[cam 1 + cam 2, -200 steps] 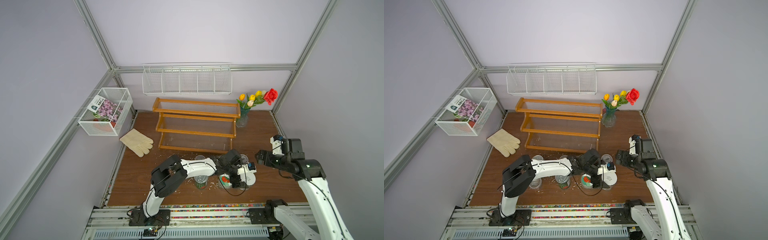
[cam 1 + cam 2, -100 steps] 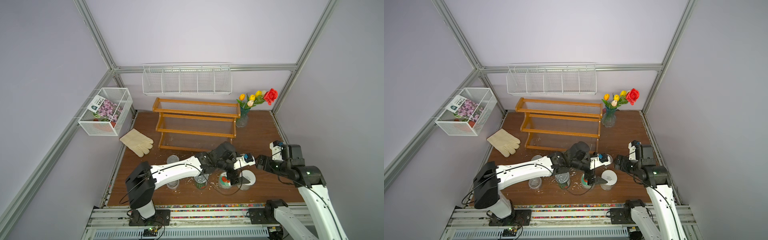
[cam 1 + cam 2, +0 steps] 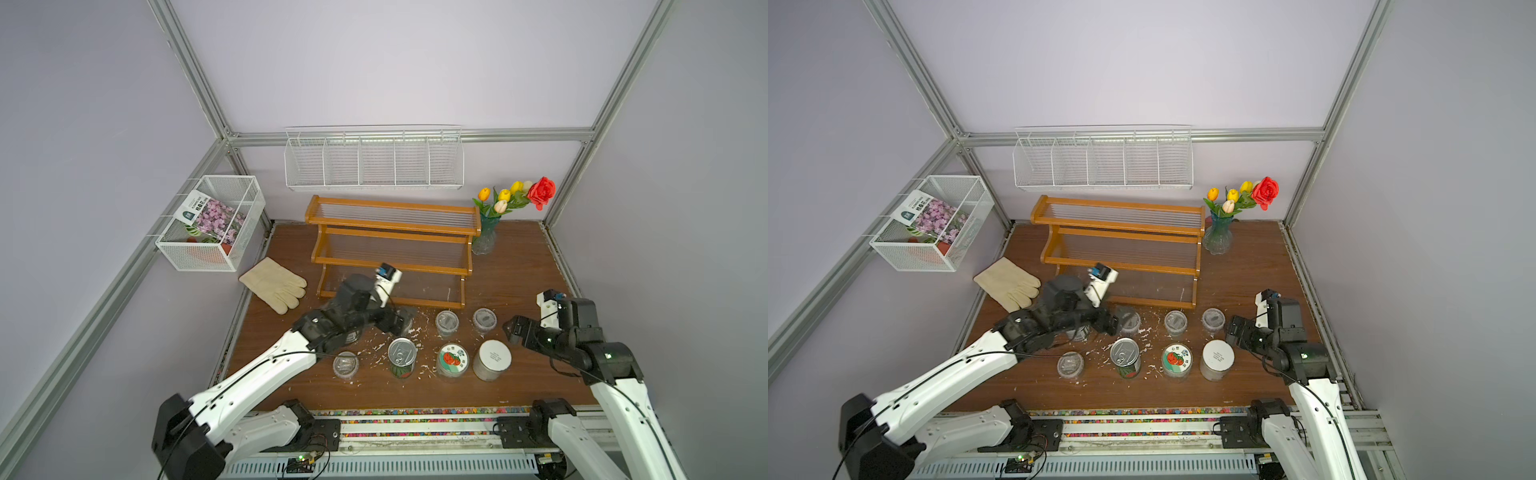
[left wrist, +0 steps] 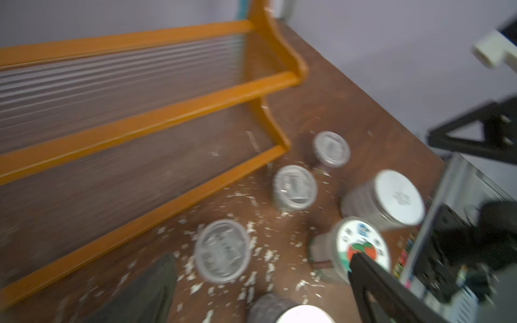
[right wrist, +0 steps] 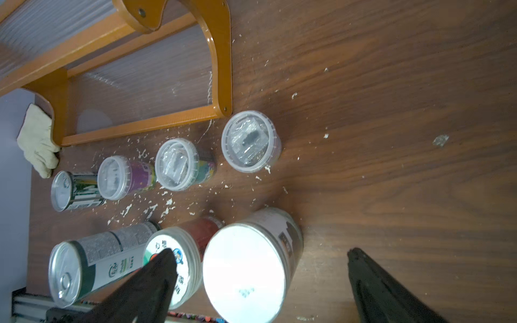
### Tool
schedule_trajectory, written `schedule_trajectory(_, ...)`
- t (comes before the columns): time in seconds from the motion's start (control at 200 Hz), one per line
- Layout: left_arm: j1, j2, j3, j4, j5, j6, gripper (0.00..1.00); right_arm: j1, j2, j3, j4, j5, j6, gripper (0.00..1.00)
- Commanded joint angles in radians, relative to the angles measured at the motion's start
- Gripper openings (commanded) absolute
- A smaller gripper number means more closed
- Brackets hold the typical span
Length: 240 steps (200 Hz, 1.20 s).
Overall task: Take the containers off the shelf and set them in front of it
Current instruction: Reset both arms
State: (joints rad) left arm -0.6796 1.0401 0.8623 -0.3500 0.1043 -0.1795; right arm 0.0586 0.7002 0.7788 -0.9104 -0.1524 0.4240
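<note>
Looking at the shelf (image 3: 392, 232), I see every tier bare. The containers (image 3: 402, 353) stand in two rows on the wood just in front of it (I count eight, one can half hidden under the left arm). The left gripper (image 3: 400, 323) hovers before the shelf's lowest rail, jaws apart and empty. The right gripper (image 3: 510, 329) gapes empty off its right front corner. Nothing looks left to move.
</note>
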Motion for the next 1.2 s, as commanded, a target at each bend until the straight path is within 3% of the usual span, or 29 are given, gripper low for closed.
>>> schedule_trajectory(0.0,0.215,-0.1,-0.086,-0.038,-0.077,-0.093,1.0,0.002,-0.001,-0.04,0.179,0.113,-0.042,0.98)
schedule_trajectory(0.185,0.614,-0.17,-0.207,0.038,-0.055,-0.094,0.99,-0.036,0.075,-0.091,0.432,0.248,-0.116,0.98)
schedule_trajectory(0.315,0.728,-0.104,-0.29,0.16,-0.103,-0.105,0.99,-0.06,0.143,-0.167,0.63,0.296,-0.177,0.98)
schedule_trajectory(0.54,0.736,0.012,-0.38,0.436,-0.316,-0.144,1.0,-0.086,0.259,-0.353,1.03,0.334,-0.226,0.98)
schedule_trajectory(0.655,0.736,0.098,-0.426,0.593,-0.369,-0.161,1.0,-0.088,0.332,-0.408,1.203,0.338,-0.241,0.98)
schedule_trajectory(0.965,0.735,0.198,-0.541,0.982,-0.307,0.031,1.0,-0.088,0.519,-0.468,1.522,0.317,-0.285,0.98)
schedule_trajectory(1.195,0.735,0.25,-0.511,1.008,-0.236,0.071,1.0,-0.088,0.615,-0.44,1.621,0.29,-0.267,0.98)
